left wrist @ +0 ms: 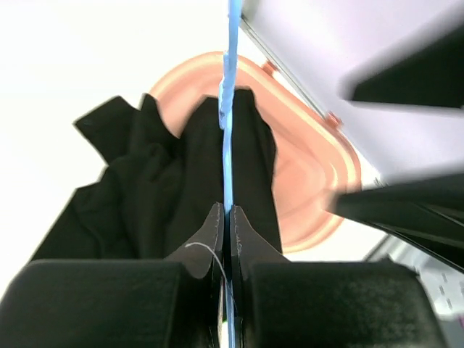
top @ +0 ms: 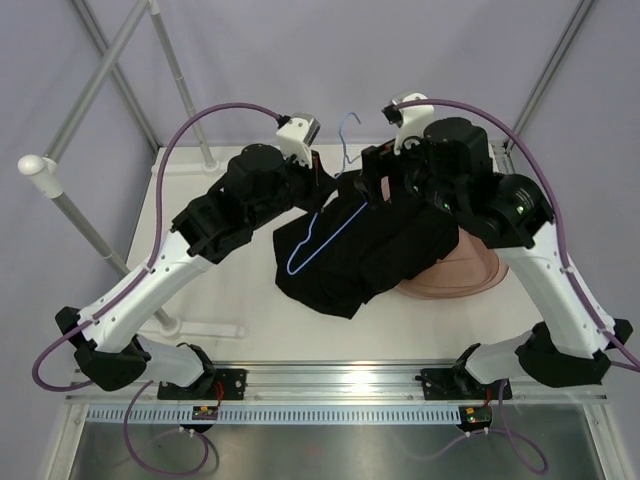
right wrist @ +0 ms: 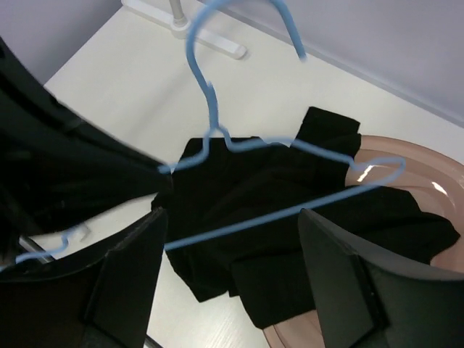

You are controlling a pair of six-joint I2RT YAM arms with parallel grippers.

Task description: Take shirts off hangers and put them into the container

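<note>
The black shirt [top: 350, 265] lies crumpled, partly on the table and partly over the rim of the pink container [top: 470, 275]. Above it hangs the light-blue wire hanger [top: 318, 238], its outline partly hidden by the grippers. My left gripper [top: 322, 185] is shut on the hanger, the wire [left wrist: 230, 109] pinched between its fingertips [left wrist: 227, 212]. Over the shirt [right wrist: 290, 261], my right gripper [right wrist: 232, 217] stands open, and the hanger's long bar [right wrist: 290, 210] crosses the gap below its fingers. The container [right wrist: 428, 159] shows at the right.
Grey rack poles [top: 90, 110] cross at the back left, with a white foot [right wrist: 196, 32] on the table. The left arm [right wrist: 65, 167] fills the left of the right wrist view. A metal rail [top: 330, 380] runs along the near edge.
</note>
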